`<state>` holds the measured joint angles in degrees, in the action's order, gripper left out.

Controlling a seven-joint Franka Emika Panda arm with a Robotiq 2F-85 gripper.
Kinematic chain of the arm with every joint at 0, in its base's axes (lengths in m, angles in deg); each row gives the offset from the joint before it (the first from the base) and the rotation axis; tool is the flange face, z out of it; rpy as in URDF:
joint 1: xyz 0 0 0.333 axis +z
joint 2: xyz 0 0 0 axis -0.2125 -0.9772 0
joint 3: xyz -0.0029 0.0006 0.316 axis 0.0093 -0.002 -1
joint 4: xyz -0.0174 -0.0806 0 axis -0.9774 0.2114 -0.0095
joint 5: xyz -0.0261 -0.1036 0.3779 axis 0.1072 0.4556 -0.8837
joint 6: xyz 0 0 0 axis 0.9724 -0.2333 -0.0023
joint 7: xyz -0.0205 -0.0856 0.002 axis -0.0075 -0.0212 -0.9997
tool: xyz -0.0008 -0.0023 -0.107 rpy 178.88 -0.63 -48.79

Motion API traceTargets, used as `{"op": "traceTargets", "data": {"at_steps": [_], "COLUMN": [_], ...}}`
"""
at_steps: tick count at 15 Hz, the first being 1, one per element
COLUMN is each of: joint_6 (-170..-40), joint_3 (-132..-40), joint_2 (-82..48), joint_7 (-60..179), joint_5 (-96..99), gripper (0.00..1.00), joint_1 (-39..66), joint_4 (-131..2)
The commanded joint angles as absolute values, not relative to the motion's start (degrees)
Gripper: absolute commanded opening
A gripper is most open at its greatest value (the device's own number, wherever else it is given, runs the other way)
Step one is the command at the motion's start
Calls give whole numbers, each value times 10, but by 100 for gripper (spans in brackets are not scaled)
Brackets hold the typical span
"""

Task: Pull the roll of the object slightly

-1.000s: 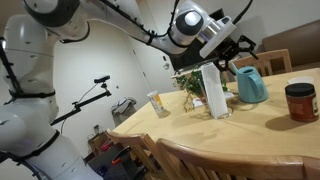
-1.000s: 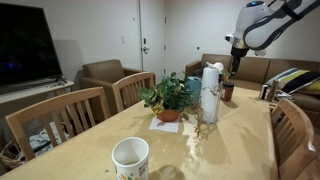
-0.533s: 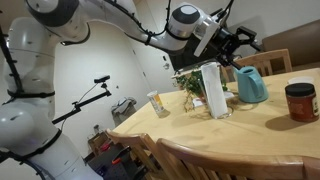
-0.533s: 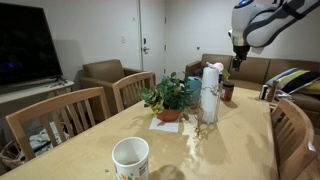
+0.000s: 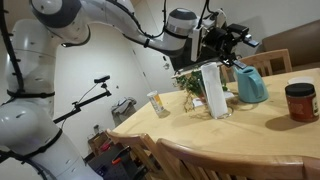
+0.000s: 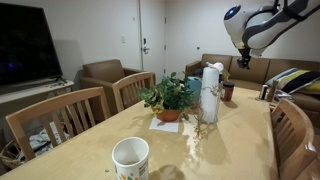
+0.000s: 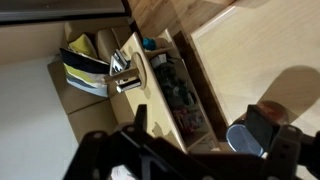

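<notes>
**Desk:** What is on the table, left to right?

**Me:** In an exterior view I see a small cup (image 5: 156, 104) standing alone toward the left end of the wooden table (image 5: 250, 135). Next comes a potted plant (image 5: 189, 82). The paper towel roll (image 5: 213, 90) is upright on its holder, just beside the plant and in front of it. To its right is a teal pitcher (image 5: 251, 85), close to the roll, though I cannot tell if they touch. A black-lidded jar (image 5: 300, 102) stands apart at the right edge.

**Desk:** And your gripper?

**Me:** My gripper (image 5: 232, 42) hangs in the air above the top of the roll and a little to its right, touching nothing. In both exterior views there is clear space between it and the roll.

**Desk:** Fingers together or apart?

**Me:** Apart. In the wrist view the dark fingers (image 7: 92, 150) sit toward opposite sides along the bottom of the frame, with nothing held between them.
</notes>
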<state>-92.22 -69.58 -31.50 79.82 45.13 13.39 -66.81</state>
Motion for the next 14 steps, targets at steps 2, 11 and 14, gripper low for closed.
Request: {"op": "traceTargets", "data": {"at_steps": [2,11,14], "joint_6": [-905,-914,-921], "joint_3": [-720,-760,-763], "joint_2": [-315,-316,-330], "joint_7": [815,848,868], "joint_5": [464,342,254], "gripper": [100,100,100], "joint_1": [117,84,77], "joint_4": [-663,-638,-626]}}
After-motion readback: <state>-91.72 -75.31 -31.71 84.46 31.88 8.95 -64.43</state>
